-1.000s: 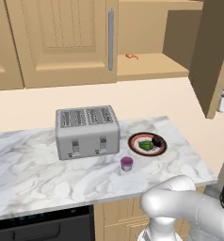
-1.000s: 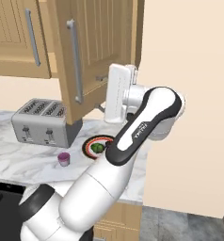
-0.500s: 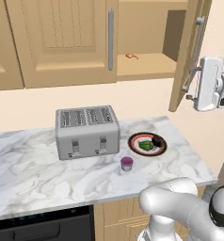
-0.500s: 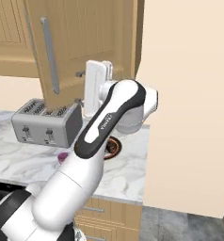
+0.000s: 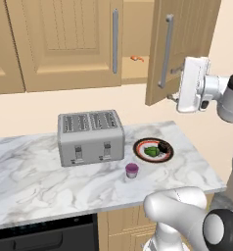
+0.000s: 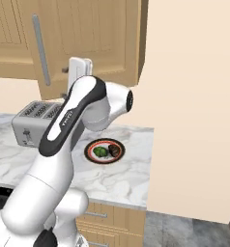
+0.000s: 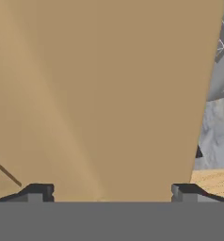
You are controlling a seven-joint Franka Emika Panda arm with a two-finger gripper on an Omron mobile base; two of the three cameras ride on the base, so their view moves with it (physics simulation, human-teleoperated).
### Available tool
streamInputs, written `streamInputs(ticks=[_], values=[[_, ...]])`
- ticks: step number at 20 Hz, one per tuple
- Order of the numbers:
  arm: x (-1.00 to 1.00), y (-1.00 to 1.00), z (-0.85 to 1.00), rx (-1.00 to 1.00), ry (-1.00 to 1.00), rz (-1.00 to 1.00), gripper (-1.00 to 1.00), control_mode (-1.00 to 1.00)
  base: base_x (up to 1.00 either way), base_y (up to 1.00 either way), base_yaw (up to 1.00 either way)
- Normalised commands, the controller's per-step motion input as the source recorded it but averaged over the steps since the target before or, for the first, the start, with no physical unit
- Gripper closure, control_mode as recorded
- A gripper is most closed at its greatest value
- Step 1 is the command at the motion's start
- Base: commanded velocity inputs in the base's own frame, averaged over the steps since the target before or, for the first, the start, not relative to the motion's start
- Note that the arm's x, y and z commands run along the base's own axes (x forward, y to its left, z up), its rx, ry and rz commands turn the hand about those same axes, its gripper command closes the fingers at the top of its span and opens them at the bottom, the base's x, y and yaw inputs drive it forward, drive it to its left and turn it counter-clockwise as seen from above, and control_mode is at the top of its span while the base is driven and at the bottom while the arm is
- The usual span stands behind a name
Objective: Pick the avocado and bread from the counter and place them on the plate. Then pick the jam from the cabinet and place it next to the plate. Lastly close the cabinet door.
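- Cabinet [image 5: 138, 44]: wall-mounted above the counter [image 5: 50, 176]. Its right door [image 5: 182, 46] stands partly open, swung most of the way toward the opening; a narrow gap exposes the shelf.
- A tiny orange item [image 5: 136, 59] lies on the shelf inside the gap.
- Gripper [image 5: 176, 96]: positioned at the right door's outer face, just right of the door's vertical silver handle [image 5: 165, 51]. In the hand view the fingertips [image 7: 38, 192] are spread wide apart against the flat wooden panel, clamping nothing.
- Plate [image 5: 153, 149]: on the right part of the counter, right of the toaster [image 5: 90, 136].
- Avocado [image 5: 151, 151] and bread [image 5: 163, 147]: both on the plate, avocado left, bread right.
- Jam [image 5: 132, 170]: on the counter, just near-left of the plate, in front of the toaster's right end.
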Motion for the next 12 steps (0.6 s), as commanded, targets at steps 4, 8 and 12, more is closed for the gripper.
streamInputs(ticks=[4, 8, 12], values=[[0.46, 0.49, 0.00, 0.00, 0.00, -0.19, -1.00, -1.00, 0.00, 0.00, 0.00], [0.46, 0.40, 0.00, 0.00, 0.00, -0.17, -1.00, -1.00, 0.00, 0.00, 0.00], [0.59, 0.36, 0.00, 0.00, 0.00, -0.16, -1.00, -1.00, 0.00, 0.00, 0.00]])
